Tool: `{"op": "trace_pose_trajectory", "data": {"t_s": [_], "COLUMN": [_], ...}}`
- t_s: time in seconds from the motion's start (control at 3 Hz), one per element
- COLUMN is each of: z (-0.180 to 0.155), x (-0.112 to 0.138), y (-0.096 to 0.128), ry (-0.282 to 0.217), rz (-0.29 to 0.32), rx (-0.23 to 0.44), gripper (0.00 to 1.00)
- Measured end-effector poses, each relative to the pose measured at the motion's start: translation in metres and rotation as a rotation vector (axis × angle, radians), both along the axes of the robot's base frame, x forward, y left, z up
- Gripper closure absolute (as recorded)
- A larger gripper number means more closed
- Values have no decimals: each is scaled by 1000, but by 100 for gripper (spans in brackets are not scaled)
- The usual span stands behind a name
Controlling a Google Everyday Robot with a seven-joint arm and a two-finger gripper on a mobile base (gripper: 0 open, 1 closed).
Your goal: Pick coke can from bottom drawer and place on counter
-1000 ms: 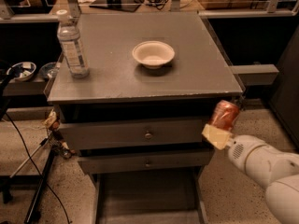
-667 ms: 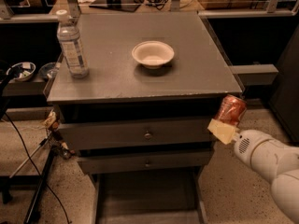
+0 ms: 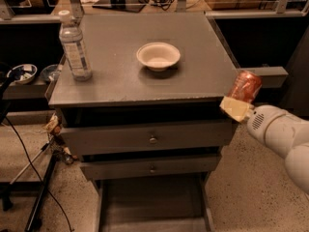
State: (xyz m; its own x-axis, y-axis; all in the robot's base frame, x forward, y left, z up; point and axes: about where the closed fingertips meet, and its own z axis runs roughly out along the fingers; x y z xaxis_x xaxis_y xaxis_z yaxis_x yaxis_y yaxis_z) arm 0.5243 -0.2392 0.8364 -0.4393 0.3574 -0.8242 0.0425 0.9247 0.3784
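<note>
The red coke can [image 3: 245,86] hangs in the air just off the right front corner of the counter [image 3: 145,76], about level with its top. My gripper [image 3: 237,106] is shut on the coke can, with a pale finger pad [image 3: 235,109] pressed against its lower side and the white arm reaching in from the right. The bottom drawer [image 3: 152,204] stands pulled out at the foot of the cabinet, and the part of its tray in view holds nothing.
A white bowl [image 3: 158,56] sits mid-counter and a clear water bottle [image 3: 74,46] stands at its left edge. Two knobbed drawers [image 3: 152,139] are closed above the open one. Cables and a stand [image 3: 41,197] lie on the floor at left.
The arm has carried the coke can upward and a little to the right, from beside the top drawer to about counter-top height.
</note>
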Motion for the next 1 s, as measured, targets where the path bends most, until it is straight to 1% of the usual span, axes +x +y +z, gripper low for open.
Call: {"op": "trace_pose_trajectory", "data": {"t_s": [0.33,0.67,1.0], "z": [5,27,45], "x": [6,27,38], "y": [-3,1,-1], "ry": [-3,-52,-107], "rz": [8,30,30], "rx": [-31,-53,-48], "gripper": [100,100,100]}}
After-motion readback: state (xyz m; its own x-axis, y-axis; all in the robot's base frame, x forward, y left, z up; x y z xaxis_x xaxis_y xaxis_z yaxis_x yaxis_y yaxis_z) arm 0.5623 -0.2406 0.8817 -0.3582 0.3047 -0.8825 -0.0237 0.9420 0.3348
